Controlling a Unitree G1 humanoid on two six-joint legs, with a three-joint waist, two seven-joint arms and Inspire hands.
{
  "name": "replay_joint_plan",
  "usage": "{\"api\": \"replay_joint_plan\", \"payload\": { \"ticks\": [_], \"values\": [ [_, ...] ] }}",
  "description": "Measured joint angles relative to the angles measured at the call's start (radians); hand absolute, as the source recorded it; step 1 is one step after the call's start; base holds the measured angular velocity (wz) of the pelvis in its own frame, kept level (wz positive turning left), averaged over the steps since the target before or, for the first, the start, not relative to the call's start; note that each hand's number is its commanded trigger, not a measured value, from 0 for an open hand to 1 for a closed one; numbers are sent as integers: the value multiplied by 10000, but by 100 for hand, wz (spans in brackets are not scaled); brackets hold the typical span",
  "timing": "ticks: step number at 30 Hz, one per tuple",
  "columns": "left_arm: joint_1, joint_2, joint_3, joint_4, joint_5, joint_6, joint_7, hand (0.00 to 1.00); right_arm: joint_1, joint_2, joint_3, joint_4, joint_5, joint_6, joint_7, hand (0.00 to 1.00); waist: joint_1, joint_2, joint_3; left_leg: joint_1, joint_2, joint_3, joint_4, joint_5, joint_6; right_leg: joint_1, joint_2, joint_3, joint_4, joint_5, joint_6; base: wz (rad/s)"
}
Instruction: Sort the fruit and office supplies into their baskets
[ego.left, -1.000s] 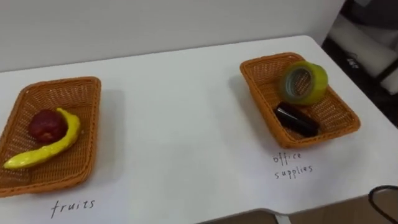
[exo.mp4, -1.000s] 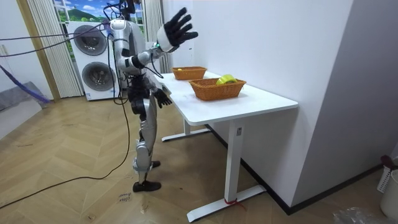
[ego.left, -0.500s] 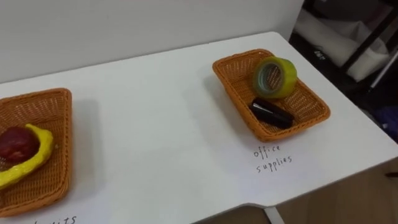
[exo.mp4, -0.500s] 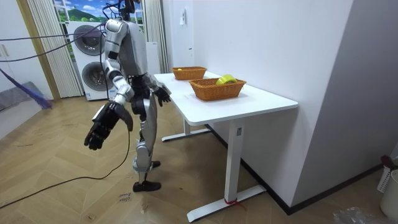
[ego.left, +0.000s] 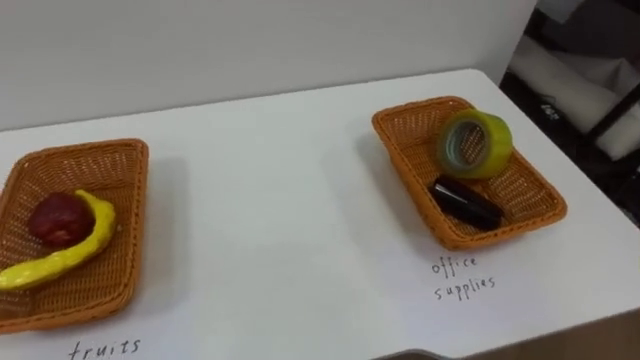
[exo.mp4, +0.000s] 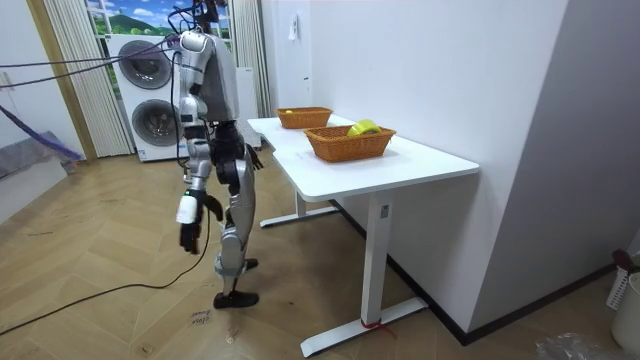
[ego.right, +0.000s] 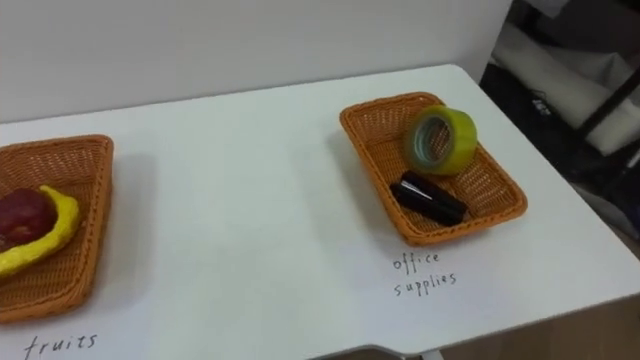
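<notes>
To my eye the sorting looked complete, because every piece I could see lay inside a basket. On the white table, toward its left end from the robot's side, the fruit basket held the dark red apple. The yellow banana curved around the apple and touched it. Toward the table's right end, the office basket held the roll of yellow-green tape, which stood tilted near the far wall. A black oblong thing, perhaps a marker or a stapler, lay just beside the roll on the basket's bottom. A handwritten label on the table's near edge marked this basket, and another marked the fruit one; I think this was why each basket sat where it did. The robot stood upright at the table's long side. Its right hand hung low beside the thigh, below the table's top, with loose fingers pointing down and holding nothing; I suppose it had no more to carry. Its left hand was close to the table's edge, but how it was held I could not tell.
</notes>
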Motion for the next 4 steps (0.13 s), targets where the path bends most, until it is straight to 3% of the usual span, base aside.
{"api": "replay_joint_plan", "payload": {
  "ticks": [4],
  "values": [
    [-220,166,-470,692,22,44,16,0,-1232,-312,935,-254,-2169,34,792,0,399,124,90,114,19,-6,-17,-8,-12,122,26,-22,-36,11,-1,0]
  ]
}}
